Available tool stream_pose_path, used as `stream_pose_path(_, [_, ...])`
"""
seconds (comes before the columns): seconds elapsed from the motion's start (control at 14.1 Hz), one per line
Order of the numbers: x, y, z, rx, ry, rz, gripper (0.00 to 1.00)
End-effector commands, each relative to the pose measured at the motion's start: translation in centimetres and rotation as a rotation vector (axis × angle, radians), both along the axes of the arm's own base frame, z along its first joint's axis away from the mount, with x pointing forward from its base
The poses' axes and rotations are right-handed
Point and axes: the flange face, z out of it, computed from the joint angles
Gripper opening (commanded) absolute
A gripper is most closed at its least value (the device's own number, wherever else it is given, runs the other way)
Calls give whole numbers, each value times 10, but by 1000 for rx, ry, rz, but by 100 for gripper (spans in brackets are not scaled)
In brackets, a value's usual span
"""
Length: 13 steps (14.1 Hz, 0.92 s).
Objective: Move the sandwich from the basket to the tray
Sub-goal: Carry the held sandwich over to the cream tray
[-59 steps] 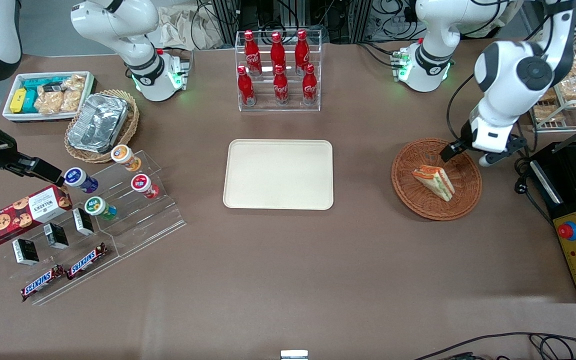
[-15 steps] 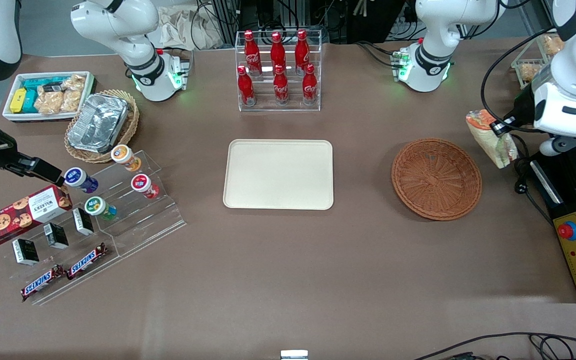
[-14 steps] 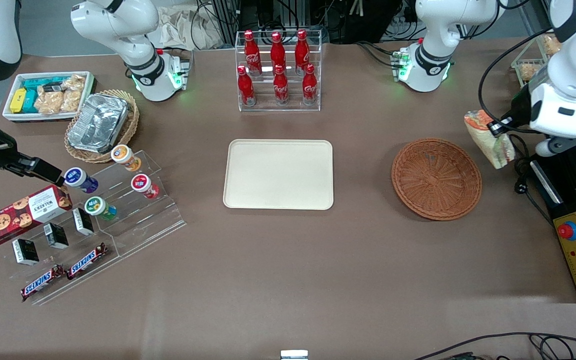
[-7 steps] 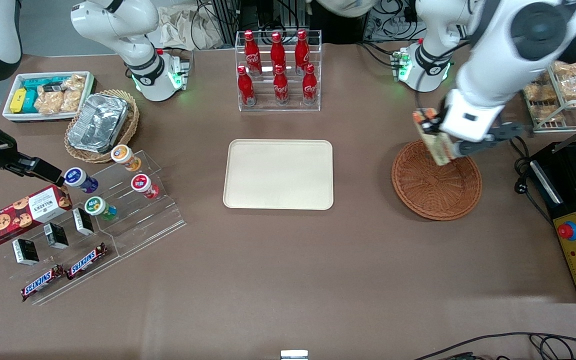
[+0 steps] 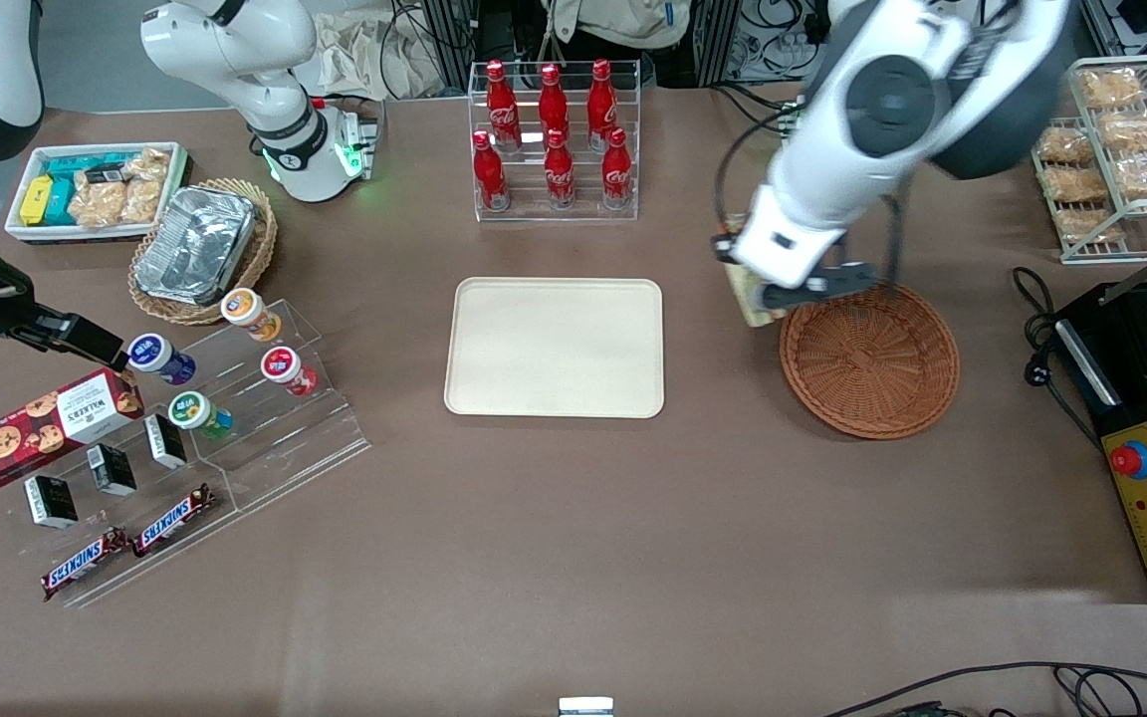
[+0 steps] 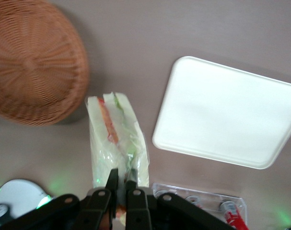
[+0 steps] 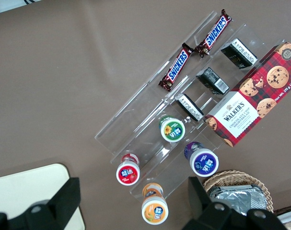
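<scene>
Now mid-carry: hand [image 6: 120, 179] clamped on sandwich [image 6: 115, 139], above worktop betw. basket [image 5: 869, 360] & tray [image 5: 554, 347]; next, carry over tray, lower, let go.

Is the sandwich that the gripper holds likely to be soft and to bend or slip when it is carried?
Probably soft: the gripper pinches the sandwich at one end, so the bread may squash. Its clear wrap looks glossy, so it might slip. It hangs without sagging above the table between basket and tray, so it seems light.
</scene>
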Motion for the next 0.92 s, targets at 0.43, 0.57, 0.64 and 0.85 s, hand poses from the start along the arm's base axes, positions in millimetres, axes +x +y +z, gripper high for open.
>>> stream_pose_path(0.43, [-11,-55,-64,-157,-98,-131,0])
stream_pose_path(0.57, [-18,-74,-98,-164,-95,-151,0])
stream_pose_path(0.64, [-17,-78,-119,-159,-85,-151,0])
stream_pose_path(0.85, [-26,-109,-164,-167,-115,-200,0])
